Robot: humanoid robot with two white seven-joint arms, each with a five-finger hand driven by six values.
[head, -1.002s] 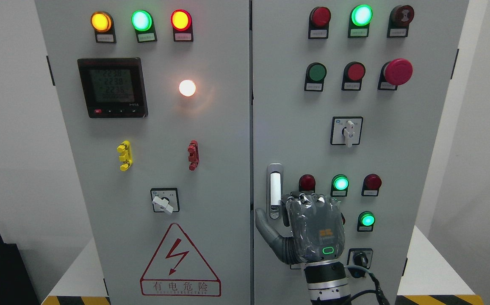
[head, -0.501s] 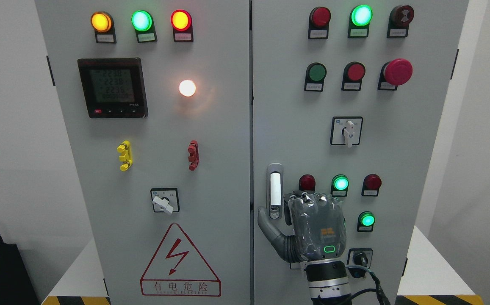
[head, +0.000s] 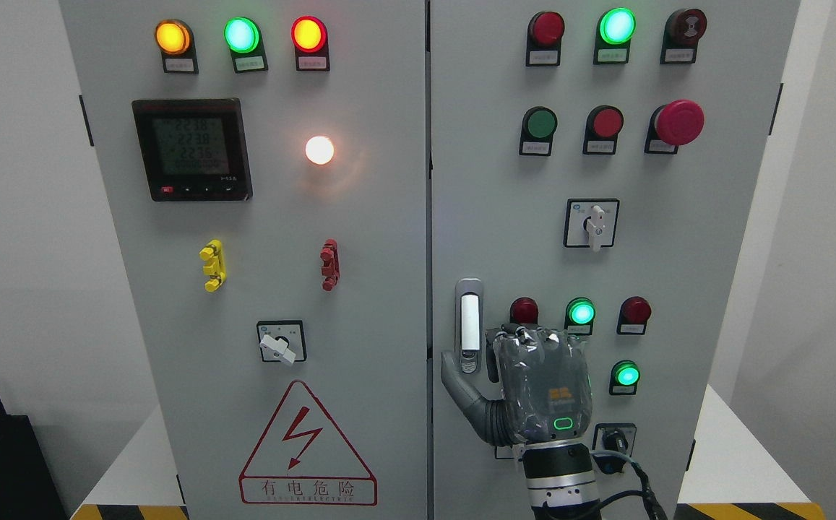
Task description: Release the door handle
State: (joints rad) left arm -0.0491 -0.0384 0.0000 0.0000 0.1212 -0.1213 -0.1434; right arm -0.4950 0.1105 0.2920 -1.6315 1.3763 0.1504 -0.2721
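**Right hand beside door handle**

Right hand [head: 526, 383] comes up from bottom edge, back of hand to camera, just right of the handle [head: 469, 325]. Thumb [head: 457, 386] is splayed left below the handle; other fingers are hidden, so grip cannot be told. Handle sits upright at the right door's [head: 678, 303] left edge, lower half. Left door [head: 360, 238] carries a meter [head: 192, 149].

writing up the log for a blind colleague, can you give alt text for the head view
The robot's right hand is raised against the right door of a grey electrical cabinet, just right of the silver door handle, its thumb stretched out below the handle. The doors carry lit indicator lamps, a digital meter, rotary switches, a red emergency stop button and a high-voltage warning triangle.
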